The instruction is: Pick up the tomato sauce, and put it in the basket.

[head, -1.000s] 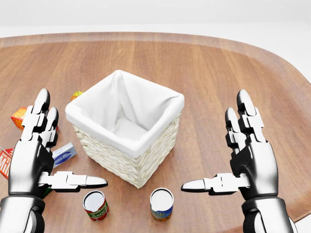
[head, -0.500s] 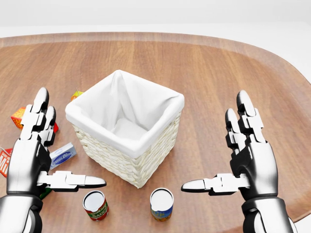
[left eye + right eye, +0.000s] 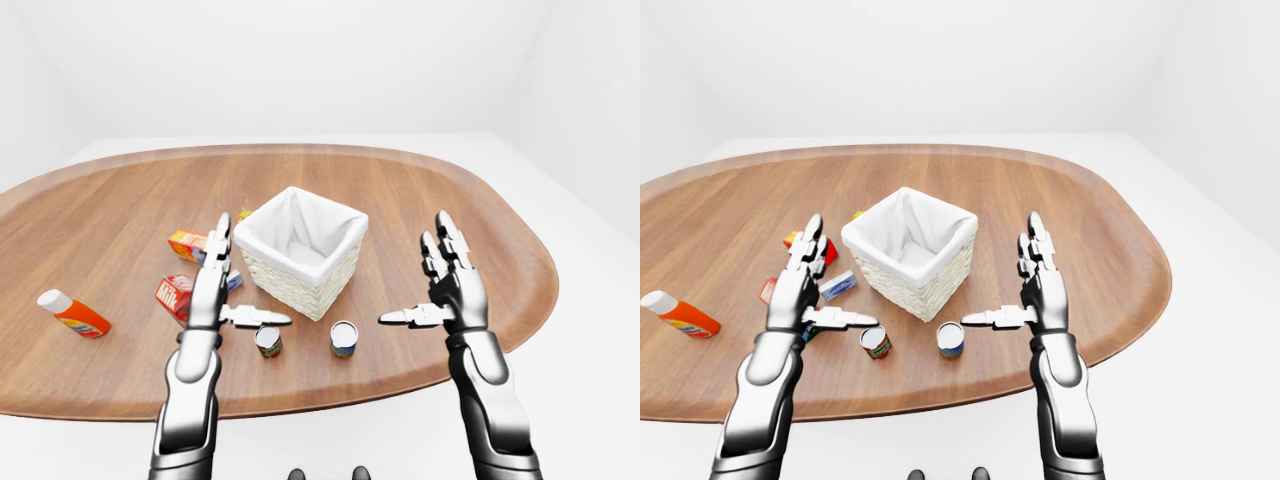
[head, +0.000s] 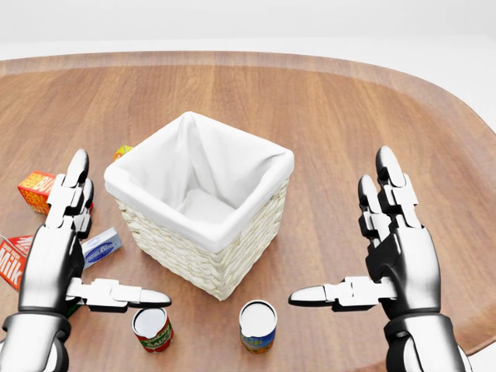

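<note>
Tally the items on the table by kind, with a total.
Cans: 2, the red-labelled can and the blue-labelled can
Cartons or boxes: 4, milk carton, orange box, small blue-white box, part-hidden box
Bottles: 1, orange bottle
Baskets: 1, basket
Total: 8

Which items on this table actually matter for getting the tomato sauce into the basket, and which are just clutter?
Belong to the job:
red-labelled can, probably the tomato sauce
basket with white lining
left hand, open beside that can
right hand, open

Just lying about:
blue-labelled can
milk carton
orange box
small blue packet
orange bottle
</note>
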`<state>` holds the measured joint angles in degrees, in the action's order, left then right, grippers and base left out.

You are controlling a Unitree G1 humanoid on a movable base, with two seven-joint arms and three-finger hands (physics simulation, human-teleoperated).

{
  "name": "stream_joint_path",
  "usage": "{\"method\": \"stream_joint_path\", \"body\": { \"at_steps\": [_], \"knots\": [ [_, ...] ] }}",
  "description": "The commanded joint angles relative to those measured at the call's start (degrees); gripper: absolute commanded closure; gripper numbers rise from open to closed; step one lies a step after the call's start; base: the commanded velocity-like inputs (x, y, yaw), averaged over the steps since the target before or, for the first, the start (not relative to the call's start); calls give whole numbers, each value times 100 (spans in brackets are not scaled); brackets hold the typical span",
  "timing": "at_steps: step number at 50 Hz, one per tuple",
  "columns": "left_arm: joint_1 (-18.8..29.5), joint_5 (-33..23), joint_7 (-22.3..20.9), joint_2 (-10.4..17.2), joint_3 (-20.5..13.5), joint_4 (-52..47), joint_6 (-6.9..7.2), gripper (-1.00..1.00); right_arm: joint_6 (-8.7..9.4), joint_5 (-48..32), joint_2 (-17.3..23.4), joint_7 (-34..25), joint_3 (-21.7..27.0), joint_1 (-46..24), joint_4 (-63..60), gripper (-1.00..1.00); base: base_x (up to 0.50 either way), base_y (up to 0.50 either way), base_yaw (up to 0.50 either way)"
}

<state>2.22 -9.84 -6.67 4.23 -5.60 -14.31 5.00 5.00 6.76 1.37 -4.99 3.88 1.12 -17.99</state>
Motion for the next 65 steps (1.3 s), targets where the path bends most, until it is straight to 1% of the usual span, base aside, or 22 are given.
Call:
{"method": "stream_joint_path", "body": {
  "at_steps": [1,20,26,35,39,40,45,46,48,51,52,53,55,58,59,62,65],
  "knots": [
    [-38,-147,-72,-9,31,19,0,-99,0,-1,-1,7,-5,1,7,-100,0,0,0],
    [-52,-468,-47,11,65,258,0,-98,0,-2,-11,10,-12,60,-119,-100,0,0,0],
    [-51,-703,-4,47,76,367,0,-98,0,-2,-11,9,-11,59,-96,-100,0,0,0],
    [-61,-840,-38,43,91,465,0,-98,0,-5,-11,8,-14,59,-86,-100,0,0,0],
    [-40,-899,-17,53,87,558,-57,-98,0,-2,-9,7,-8,53,-81,-100,0,0,0],
    [-40,-918,-4,55,89,588,-90,-98,0,0,-8,8,-6,52,-83,-100,0,0,0],
    [-58,-1024,-9,58,104,566,-103,-98,0,3,-6,7,-1,49,-88,-100,0,0,0],
    [-52,-1054,14,68,106,637,-168,-98,0,4,-6,7,1,48,-84,-100,0,0,0],
    [-58,-1091,26,68,107,669,-213,-98,0,3,-4,6,2,46,-86,-100,0,0,0],
    [-83,-1147,-3,61,116,582,-163,-98,0,12,2,7,19,35,-92,-100,0,0,0],
    [-79,-1159,5,59,115,596,-167,-99,0,15,3,9,23,31,-95,-100,0,0,0],
    [-72,-1161,95,60,121,828,-366,-99,0,14,3,9,23,26,-86,-100,0,0,0],
    [-67,-1168,121,65,124,923,-444,-99,0,10,2,8,18,25,-77,-100,0,0,0],
    [-63,-1179,132,67,127,969,-475,-99,0,6,0,6,14,27,-65,-100,0,0,0],
    [-65,-1189,70,62,118,806,-322,-99,0,8,1,6,15,27,-69,-100,0,0,0],
    [-62,-1207,152,66,126,997,-479,-99,0,13,3,9,22,23,-83,-100,0,0,0],
    [-69,-1230,154,69,131,997,-483,-99,0,14,3,6,21,24,-82,-100,0,0,0]
  ]
}}
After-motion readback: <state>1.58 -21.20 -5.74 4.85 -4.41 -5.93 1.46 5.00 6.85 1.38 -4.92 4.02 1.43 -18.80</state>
